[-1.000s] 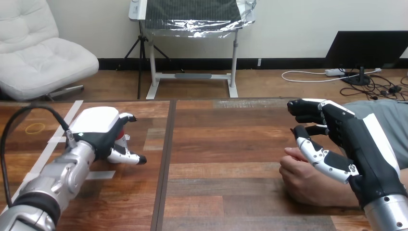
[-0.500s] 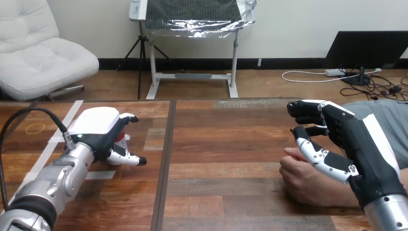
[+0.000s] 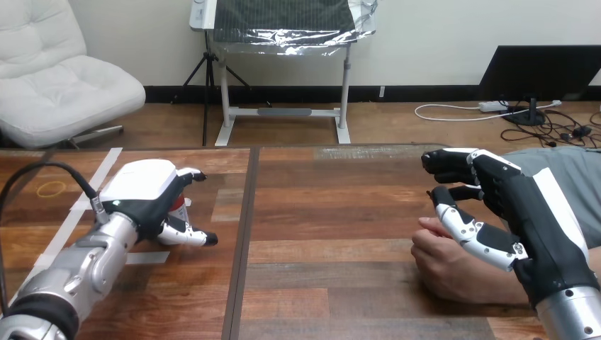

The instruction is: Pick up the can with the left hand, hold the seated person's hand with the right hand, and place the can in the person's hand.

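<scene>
A red and white can (image 3: 182, 206) stands on the left part of the wooden table (image 3: 333, 212), mostly hidden behind my left hand (image 3: 145, 190). That hand is open and reaches round the can, fingers (image 3: 189, 173) past its far side and thumb on its near side. I cannot tell whether they touch it. The person's hand (image 3: 443, 261) rests on the table at the right, loosely curled. My right hand (image 3: 528, 205) hovers just over it, open, fingers bent forward and thumb close above the person's knuckles, not curled round them.
White tape strips (image 3: 85, 205) and a yellow ring mark (image 3: 51, 188) lie on the table at the far left. A dark seam (image 3: 244, 234) runs down the table between the two hands. The person's forearm (image 3: 496, 287) lies along the right edge.
My left hand has edged slightly to the right around the can. The right hand and the person's hand have stayed in place.
</scene>
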You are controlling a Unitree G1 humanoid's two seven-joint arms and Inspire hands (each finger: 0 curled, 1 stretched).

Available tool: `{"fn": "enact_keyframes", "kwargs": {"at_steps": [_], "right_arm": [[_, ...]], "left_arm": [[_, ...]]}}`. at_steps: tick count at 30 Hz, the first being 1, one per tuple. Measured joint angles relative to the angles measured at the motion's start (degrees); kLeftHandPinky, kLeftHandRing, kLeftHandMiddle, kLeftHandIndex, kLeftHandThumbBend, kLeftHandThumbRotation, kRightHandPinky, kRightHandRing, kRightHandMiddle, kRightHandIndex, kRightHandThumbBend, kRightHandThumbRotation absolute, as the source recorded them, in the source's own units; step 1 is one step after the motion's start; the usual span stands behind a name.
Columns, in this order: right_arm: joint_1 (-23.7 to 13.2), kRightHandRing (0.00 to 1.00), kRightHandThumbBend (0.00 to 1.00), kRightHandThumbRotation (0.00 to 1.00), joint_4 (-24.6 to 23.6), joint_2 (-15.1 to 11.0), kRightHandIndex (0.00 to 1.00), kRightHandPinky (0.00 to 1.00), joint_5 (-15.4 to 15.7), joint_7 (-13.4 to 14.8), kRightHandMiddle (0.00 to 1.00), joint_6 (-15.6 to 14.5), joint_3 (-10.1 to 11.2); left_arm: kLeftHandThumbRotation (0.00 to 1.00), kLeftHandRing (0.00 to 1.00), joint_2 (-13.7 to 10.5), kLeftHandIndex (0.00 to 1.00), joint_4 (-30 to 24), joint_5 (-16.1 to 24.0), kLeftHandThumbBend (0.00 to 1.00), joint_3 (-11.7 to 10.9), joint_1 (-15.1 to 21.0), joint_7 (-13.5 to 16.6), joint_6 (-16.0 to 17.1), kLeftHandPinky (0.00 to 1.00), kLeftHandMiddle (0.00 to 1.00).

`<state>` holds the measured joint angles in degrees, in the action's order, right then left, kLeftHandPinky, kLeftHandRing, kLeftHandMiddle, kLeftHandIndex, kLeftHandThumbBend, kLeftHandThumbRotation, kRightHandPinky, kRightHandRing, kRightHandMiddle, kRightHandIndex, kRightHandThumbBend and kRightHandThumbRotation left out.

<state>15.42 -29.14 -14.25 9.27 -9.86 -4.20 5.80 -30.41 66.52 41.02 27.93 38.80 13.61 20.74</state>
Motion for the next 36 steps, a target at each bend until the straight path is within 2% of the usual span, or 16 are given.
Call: {"fn": "enact_keyframes", "kwargs": {"at_steps": [11, 36], "right_arm": [[0.00, 0.76, 0.28, 0.00, 0.00, -0.91, 0.70, 0.71, 0.07, -0.23, 0.75, -0.04, 0.00], [-0.03, 0.76, 0.29, 0.00, 0.00, -1.79, 0.71, 0.70, -0.01, -0.24, 0.75, -1.38, -0.01]], "left_arm": [[0.42, 0.82, -0.67, 0.85, -1.35, -0.11, 0.77, -0.11, -0.94, 0.00, 1.05, 0.78, 0.84], [0.41, 0.82, -1.41, 0.84, -6.18, -0.58, 0.76, -2.26, -4.46, -0.59, 2.07, 0.78, 0.84]]}}
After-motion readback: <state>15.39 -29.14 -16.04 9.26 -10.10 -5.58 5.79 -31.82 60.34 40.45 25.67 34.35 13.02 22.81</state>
